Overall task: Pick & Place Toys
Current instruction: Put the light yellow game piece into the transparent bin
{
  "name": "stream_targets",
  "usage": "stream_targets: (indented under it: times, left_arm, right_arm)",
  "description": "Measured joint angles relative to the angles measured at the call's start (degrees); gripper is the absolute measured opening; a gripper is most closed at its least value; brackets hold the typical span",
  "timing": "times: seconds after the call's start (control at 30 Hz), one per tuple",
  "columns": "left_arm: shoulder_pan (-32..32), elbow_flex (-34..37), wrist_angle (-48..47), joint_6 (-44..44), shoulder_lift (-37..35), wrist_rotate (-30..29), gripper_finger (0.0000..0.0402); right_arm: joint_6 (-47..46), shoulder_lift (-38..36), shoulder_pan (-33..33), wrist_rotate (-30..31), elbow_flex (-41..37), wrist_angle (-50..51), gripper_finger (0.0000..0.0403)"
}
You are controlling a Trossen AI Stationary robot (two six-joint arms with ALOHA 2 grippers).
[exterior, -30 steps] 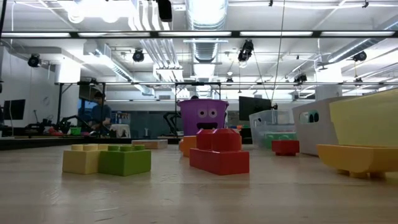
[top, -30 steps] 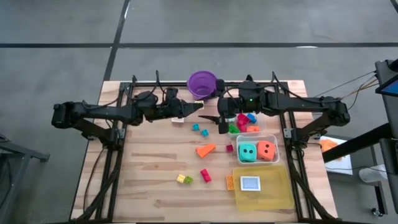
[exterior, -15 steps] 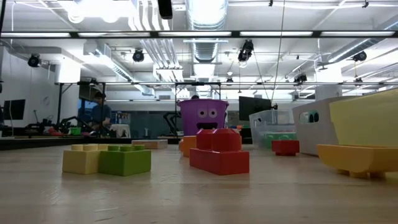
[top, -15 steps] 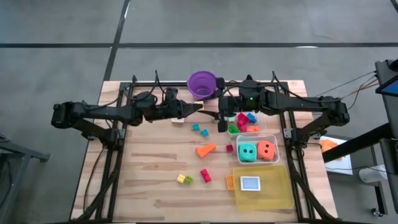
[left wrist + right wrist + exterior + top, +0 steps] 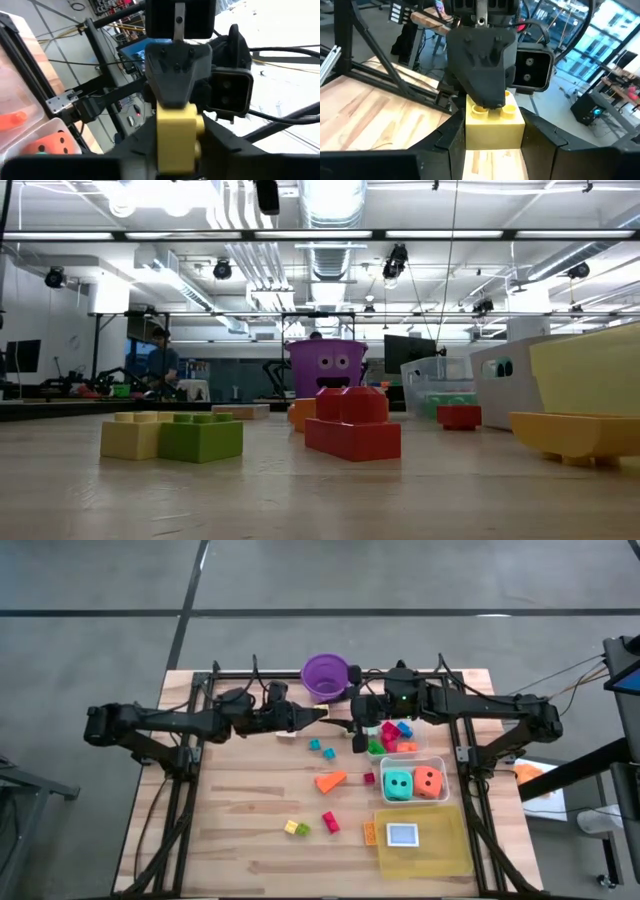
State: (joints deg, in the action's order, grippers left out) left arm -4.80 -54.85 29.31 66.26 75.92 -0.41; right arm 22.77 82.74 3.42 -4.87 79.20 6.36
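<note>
My left gripper (image 5: 322,712) and my right gripper (image 5: 356,733) meet tip to tip above the table's far middle, just in front of the purple bucket (image 5: 325,673). Between them is a yellow studded brick (image 5: 494,129), which also shows in the left wrist view (image 5: 175,135). Both grippers are shut on it. Loose toys lie on the wood: an orange wedge (image 5: 330,781), two small teal blocks (image 5: 320,748), a pink block (image 5: 368,778), a red block (image 5: 330,822) and a yellow and green pair (image 5: 296,828). My left gripper pinches the yellow brick's studded top and underside between its two fingers, coming level from the table's left. The brick is clear of the table. My right gripper's fingers cover its far end. My right gripper pinches the brick's side walls (image 5: 470,131) between its two fingers, coming from the table's right. The studs (image 5: 509,109) face up. My left gripper's dark finger (image 5: 482,75) covers the brick's far end, so each gripper has one end of it.
A clear tub (image 5: 393,735) of bright blocks and a clear tub (image 5: 413,802) with a teal and an orange die stand at the right. A yellow tray (image 5: 440,850) with a card sits near the front right. A small white piece (image 5: 286,734) lies under my left arm.
My right gripper's fingers, spread apart a second ago in the high view, have drawn together around the brick. Both arms have otherwise kept their place.
</note>
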Motion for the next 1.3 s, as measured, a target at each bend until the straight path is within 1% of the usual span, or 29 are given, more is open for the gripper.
stream_targets:
  times: [0.13, 0.23, 0.33, 0.47, 0.57, 0.63, 0.83, 1.03, 1.17, 1.3]
  left_arm:
    - [-0.13, 0.0, -0.32, 0.0, 0.09, -0.66, 0.022]
    - [-0.11, 0.0, -0.37, 0.0, 0.09, -0.69, 0.0285]
    - [-0.11, 0.0, -0.6, 0.04, 0.11, -0.48, 0.0332]
    - [-0.1, 0.0, -0.99, 0.04, 0.11, -0.37, 0.0371]
    - [-0.07, 0.0, -1.95, 0.02, 0.08, -0.2, 0.0386]
    - [-0.07, 0.0, -4.56, -0.02, -0.14, -0.05, 0.039]
    - [-0.22, 0.02, -15.49, 0.03, -1.06, -0.68, 0.0391]
    - [-1.39, -0.02, -20.57, -0.22, -1.86, -1.14, 0.0392]
    - [-2.72, 0.0, -25.7, -0.2, -1.96, -1.62, 0.0392]
    - [-4.68, 0.01, -34.08, -0.17, -1.91, -1.77, 0.0392]
  right_arm:
    - [-2.07, -0.28, -0.25, -0.81, -0.04, 0.45, 0.0141]
    - [-2.82, -0.81, -0.27, -0.99, -0.04, 0.48, 0.0141]
    - [-3.05, -1.1, -0.26, -0.69, -0.04, 0.55, 0.0141]
    - [-5.73, -2.1, -0.16, -0.45, -0.02, 0.95, 0.014]
    - [-9.13, -3.11, -0.03, -0.29, -0.02, 2.89, 0.014]
    - [-11.88, -4.03, 0.3, -0.24, 0.0, 6.04, 0.014]
    - [-18.1, -6.56, 0.61, 0.21, -0.05, 15.38, 0.014]
    - [-22.88, -8.73, 0.97, 0.38, -0.15, 23.99, 0.014]
    - [-26.57, -9.96, 3.01, 0.42, -0.15, 32.69, 0.014]
    - [-28.67, -10.88, 5.85, 0.58, -2.67, 40.6, 0.014]
